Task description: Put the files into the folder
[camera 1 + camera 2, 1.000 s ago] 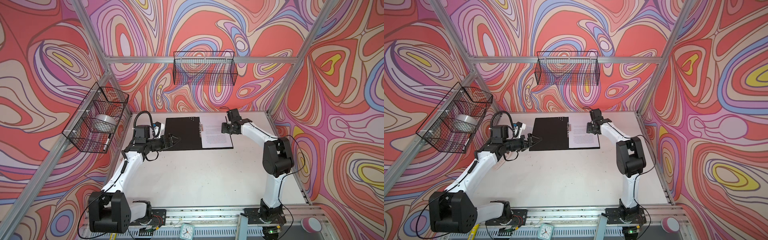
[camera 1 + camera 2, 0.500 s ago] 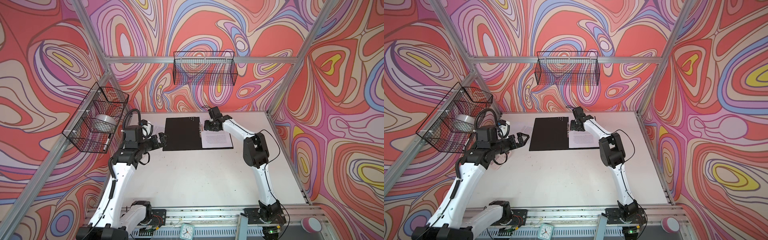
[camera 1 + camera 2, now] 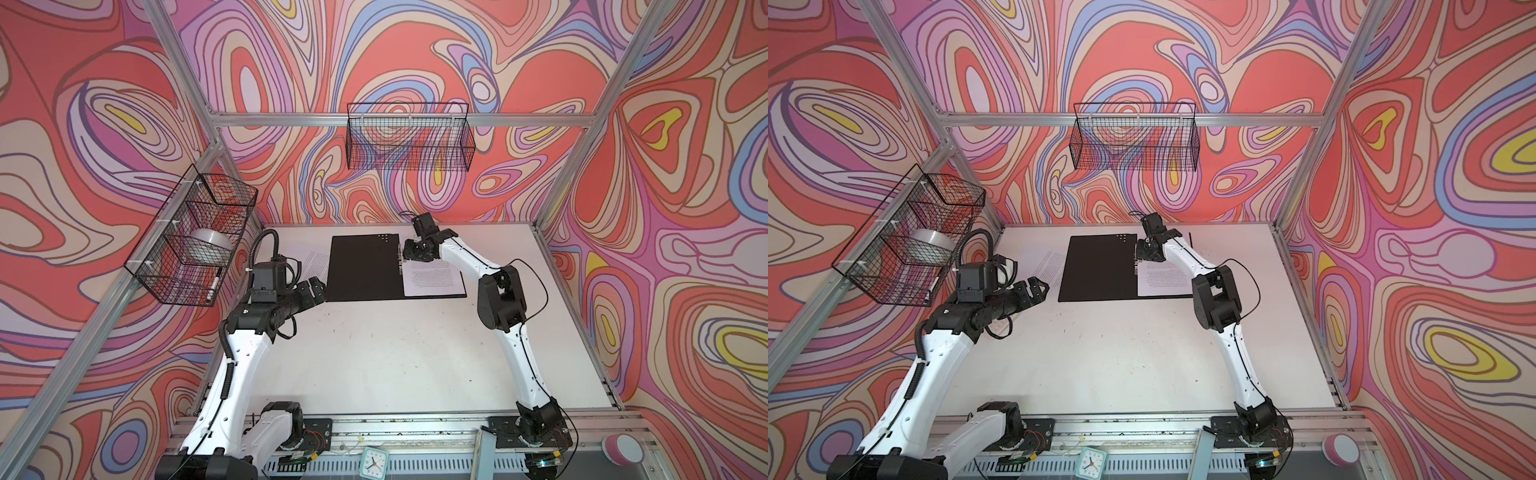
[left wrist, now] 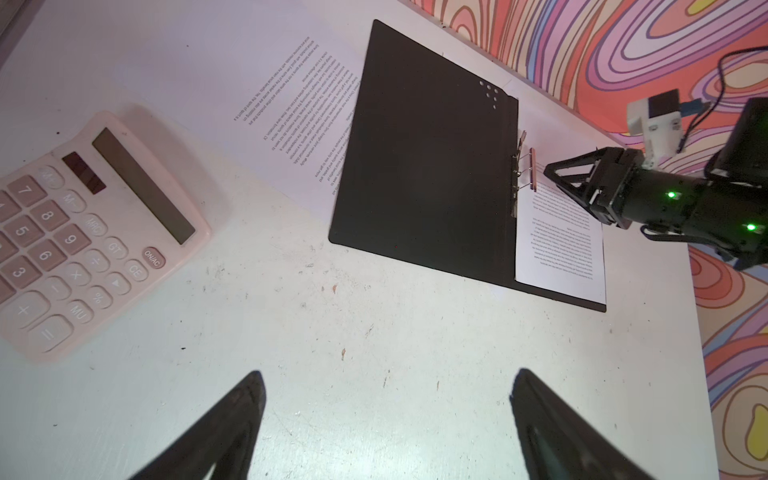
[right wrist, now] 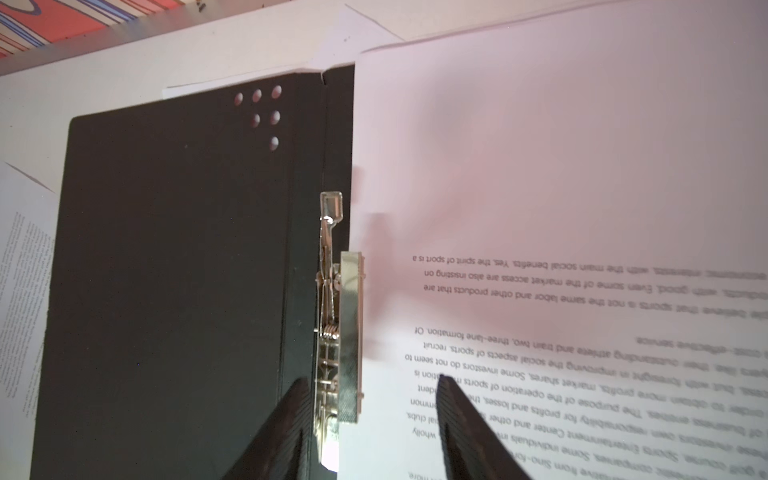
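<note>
top views: table (image 3: 374,365) seen from high front, far
left wrist: folder (image 4: 424,166) seen obliquely
right wrist: folder clip (image 5: 349,332) seen close

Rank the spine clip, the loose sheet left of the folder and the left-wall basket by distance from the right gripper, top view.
1. Spine clip, at the fingers of the right gripper, on the folder's spine.
2. Loose sheet, past the folder's left edge.
3. Wall basket, on the left wall.

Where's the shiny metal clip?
In both top views the metal clip sits on the spine of the open folder near the back wall, between its black cover and the printed sheet, under the right gripper.
</note>
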### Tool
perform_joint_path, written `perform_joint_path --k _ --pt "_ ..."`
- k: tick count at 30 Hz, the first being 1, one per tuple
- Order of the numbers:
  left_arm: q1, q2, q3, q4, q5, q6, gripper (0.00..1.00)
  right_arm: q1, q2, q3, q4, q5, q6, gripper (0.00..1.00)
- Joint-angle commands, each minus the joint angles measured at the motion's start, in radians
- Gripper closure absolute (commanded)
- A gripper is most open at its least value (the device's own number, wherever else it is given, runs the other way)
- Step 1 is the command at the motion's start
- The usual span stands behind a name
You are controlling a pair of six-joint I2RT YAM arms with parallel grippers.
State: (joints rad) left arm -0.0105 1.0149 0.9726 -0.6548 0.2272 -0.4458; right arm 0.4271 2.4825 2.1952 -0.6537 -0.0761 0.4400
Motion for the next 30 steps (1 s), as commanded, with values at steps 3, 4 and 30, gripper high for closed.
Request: perform_joint_path --k 3,4,30 --pt "0.003 -0.012 -0.009 0.037 0.087 0.01 0.15 0.007 0.039 0.014 0.023 -0.031 0.019 0.49" --pt "0.002 -0.01 -0.009 0.038 0.091 0.01 0.15 0.006 0.042 0.014 0.024 -0.032 0.023 0.5" --pt "0.014 -0.002 -0.018 0.042 0.077 -0.015 0.18 0.006 0.085 0.024 0.079 -0.082 0.043 0.71"
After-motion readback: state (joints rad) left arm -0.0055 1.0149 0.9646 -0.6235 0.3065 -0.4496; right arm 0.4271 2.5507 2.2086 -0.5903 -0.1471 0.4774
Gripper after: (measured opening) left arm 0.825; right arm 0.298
